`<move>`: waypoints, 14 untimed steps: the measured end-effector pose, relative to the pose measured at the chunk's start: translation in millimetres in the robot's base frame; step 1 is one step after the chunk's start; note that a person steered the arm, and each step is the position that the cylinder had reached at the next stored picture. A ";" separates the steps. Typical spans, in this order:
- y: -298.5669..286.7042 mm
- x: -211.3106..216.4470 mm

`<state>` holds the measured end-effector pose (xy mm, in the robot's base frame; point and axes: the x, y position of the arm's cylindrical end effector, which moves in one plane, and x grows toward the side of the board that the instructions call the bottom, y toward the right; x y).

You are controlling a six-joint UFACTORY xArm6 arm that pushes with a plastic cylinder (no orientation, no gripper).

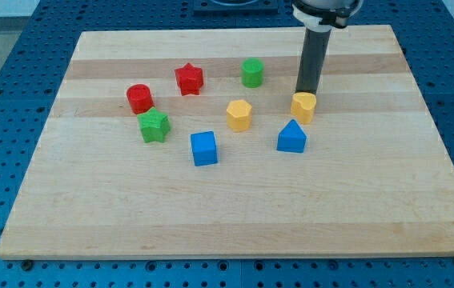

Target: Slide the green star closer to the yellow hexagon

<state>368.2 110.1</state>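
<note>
The green star (154, 126) sits at the board's left-centre, just below the red cylinder (139, 98). The yellow hexagon (239, 114) stands near the middle, well to the right of the star, with open board between them. My tip (304, 92) is far to the right of the star. It rests just above and against a second yellow block (303, 106), which looks heart-shaped. The dark rod rises from there to the view's top.
A red star (188, 78) and a green cylinder (251, 73) lie toward the view's top. A blue cube (204, 148) is below the gap between star and hexagon. A blue pointed block (291, 138) sits below the second yellow block. The wooden board (371, 208) lies on a blue perforated table.
</note>
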 end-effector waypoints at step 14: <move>-266.7 61.4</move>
<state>429.5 -156.6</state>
